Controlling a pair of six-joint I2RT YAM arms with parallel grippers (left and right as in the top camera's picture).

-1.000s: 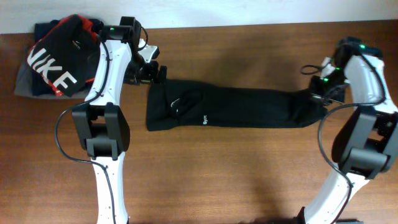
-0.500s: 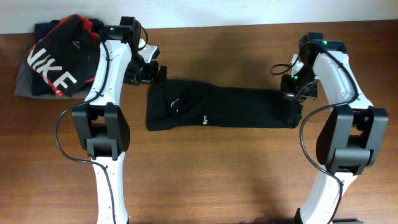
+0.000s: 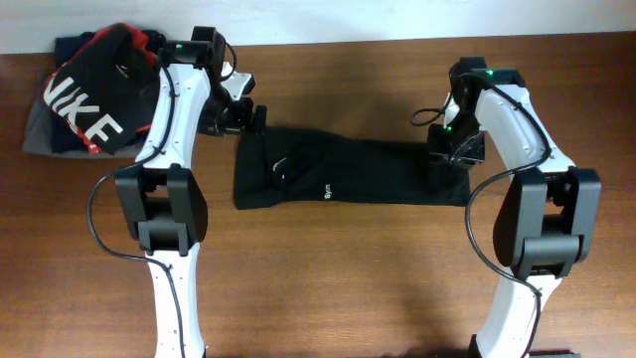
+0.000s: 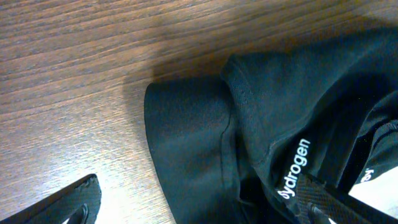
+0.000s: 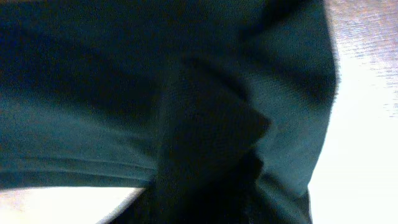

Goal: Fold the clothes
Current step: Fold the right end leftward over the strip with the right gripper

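Observation:
The black T-shirt [image 3: 338,174] lies on the wooden table as a long strip folded lengthwise, with a tiny white logo [image 3: 326,191] showing. My left gripper [image 3: 248,117] sits low over its left end by the collar. In the left wrist view it [image 4: 199,198] is open: one finger [image 4: 74,202] is over bare wood and the other is over the fabric [image 4: 205,137] near a white "hydrogen" label [image 4: 293,168]. My right gripper [image 3: 452,149] is opening at the strip's right end, which is lifted and doubled leftward. Black fabric [image 5: 124,93] fills the right wrist view and hides the fingers.
A black-and-red garment with white NIKE letters [image 3: 89,94] lies on grey and navy folded garments [image 3: 35,134] at the far left corner. The table's back edge meets a pale wall [image 3: 397,15]. Bare wood [image 3: 338,278] spreads in front of the shirt.
My right gripper has moved left along the strip, carrying the shirt's right end with it, so the strip is shorter. The left arm has not moved.

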